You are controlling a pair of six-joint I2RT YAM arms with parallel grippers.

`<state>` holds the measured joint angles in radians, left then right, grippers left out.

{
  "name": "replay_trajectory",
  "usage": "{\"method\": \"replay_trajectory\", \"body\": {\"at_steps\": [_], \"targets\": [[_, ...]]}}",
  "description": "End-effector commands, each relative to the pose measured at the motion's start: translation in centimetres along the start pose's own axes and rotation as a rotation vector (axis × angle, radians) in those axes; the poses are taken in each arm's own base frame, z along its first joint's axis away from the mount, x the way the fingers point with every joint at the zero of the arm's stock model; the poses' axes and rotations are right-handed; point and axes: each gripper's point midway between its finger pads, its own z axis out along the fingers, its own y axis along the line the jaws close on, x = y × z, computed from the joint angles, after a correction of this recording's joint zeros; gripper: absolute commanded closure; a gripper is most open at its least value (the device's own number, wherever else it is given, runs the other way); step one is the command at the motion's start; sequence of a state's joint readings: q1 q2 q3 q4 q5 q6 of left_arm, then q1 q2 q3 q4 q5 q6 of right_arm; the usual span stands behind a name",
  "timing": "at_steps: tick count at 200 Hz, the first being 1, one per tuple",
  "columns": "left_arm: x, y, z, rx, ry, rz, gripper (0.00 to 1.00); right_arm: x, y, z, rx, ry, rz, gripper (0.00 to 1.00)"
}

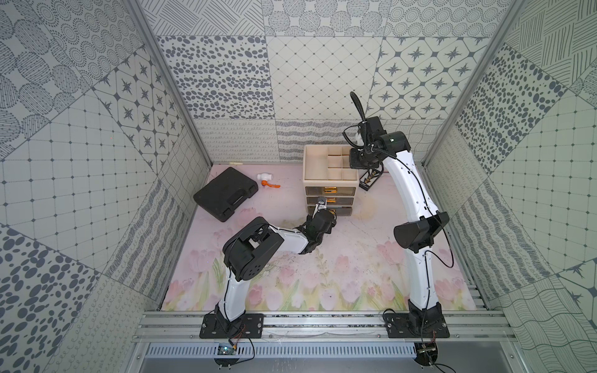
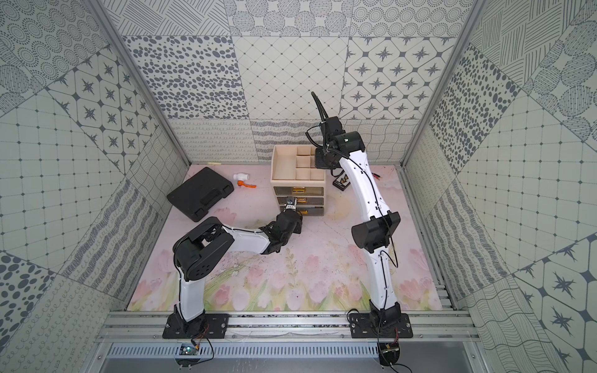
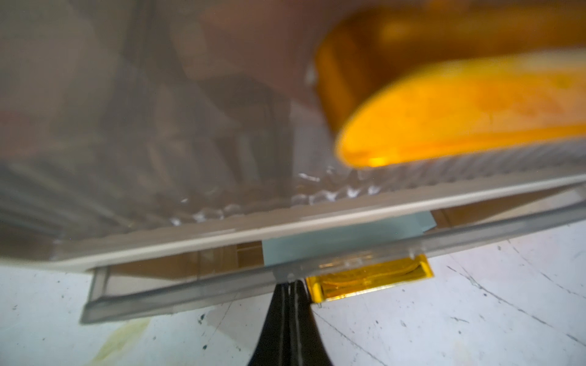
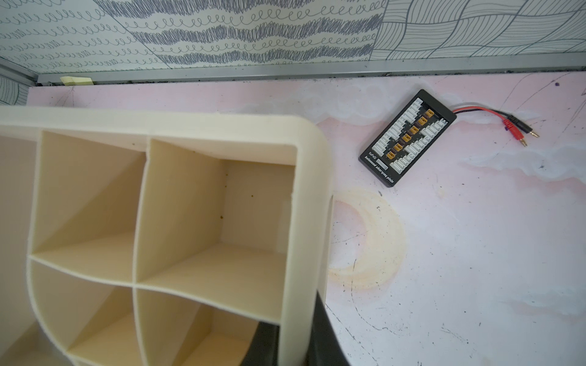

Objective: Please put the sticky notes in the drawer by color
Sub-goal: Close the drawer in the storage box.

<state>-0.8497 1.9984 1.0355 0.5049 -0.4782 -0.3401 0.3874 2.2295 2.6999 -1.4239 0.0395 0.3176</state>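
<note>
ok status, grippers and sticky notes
Left gripper shut, tips at bottom drawer front, drawer ajar. Right gripper clamped on drawer unit rim. One blue sticky note inside that drawer. Nothing blocking it.

The black connector board (image 4: 407, 138) reads "balanced charging plate" along one edge.

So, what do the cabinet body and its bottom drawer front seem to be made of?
The cabinet body: probably matte cream plastic, judging by its moulded rounded corner and thin dividers. The bottom drawer front: likely translucent grey plastic, fairly glossy; light passes through its edge.
</note>
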Motion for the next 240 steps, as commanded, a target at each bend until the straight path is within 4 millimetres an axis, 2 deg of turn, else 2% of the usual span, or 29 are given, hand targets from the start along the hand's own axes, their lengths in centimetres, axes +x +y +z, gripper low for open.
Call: {"method": "replay_trajectory", "body": {"at_steps": [1, 26, 52, 87, 110, 133, 145, 163, 188, 202, 210, 240], "targets": [[-9.1, -2.7, -1.3, 0.079, -0.309, -0.028, 1.00, 5.1, 5.1, -3.3, -0.199, 0.170, -0.089, 1.00], [-9.2, -2.3, -1.4, 0.054, -0.300, -0.005, 1.00, 5.8, 5.4, -3.0, -0.216, 0.197, -0.088, 1.00], [-8.3, -2.3, -2.9, 0.106, -0.250, -0.037, 1.00, 6.3, 4.9, -2.3, -0.183, 0.219, -0.088, 1.00], [-7.4, -2.6, -5.1, 0.198, -0.196, -0.095, 1.00, 6.2, 4.9, -1.8, -0.176, 0.224, -0.071, 1.00], [-7.4, -2.1, -5.3, 0.179, -0.199, -0.091, 1.00, 6.1, 5.1, -2.1, -0.185, 0.219, -0.061, 1.00], [-6.9, -2.7, -5.8, 0.222, -0.149, -0.091, 1.00, 5.7, 4.5, -2.1, -0.153, 0.204, -0.058, 1.00], [-5.9, -2.9, -6.2, 0.249, -0.102, -0.109, 1.00, 5.6, 4.2, -1.9, -0.143, 0.202, -0.054, 0.89], [-4.3, -2.9, -7.1, 0.289, -0.027, -0.144, 1.00, 5.3, 4.3, -1.6, -0.143, 0.192, -0.053, 0.81], [-2.4, -2.5, -8.7, 0.311, 0.065, -0.193, 1.00, 4.5, 4.5, -1.2, -0.150, 0.167, -0.042, 0.50], [-2.0, -1.9, -9.6, 0.311, 0.086, -0.220, 0.99, 3.9, 4.4, -0.9, -0.148, 0.150, -0.033, 0.45], [-1.8, -1.8, -10.2, 0.319, 0.095, -0.226, 0.97, 3.6, 4.4, -0.7, -0.146, 0.139, -0.027, 0.34], [-1.3, -2.1, -12.0, 0.361, 0.177, -0.199, 0.95, 2.5, 4.1, -0.7, -0.142, 0.096, -0.021, 0.30]]}}
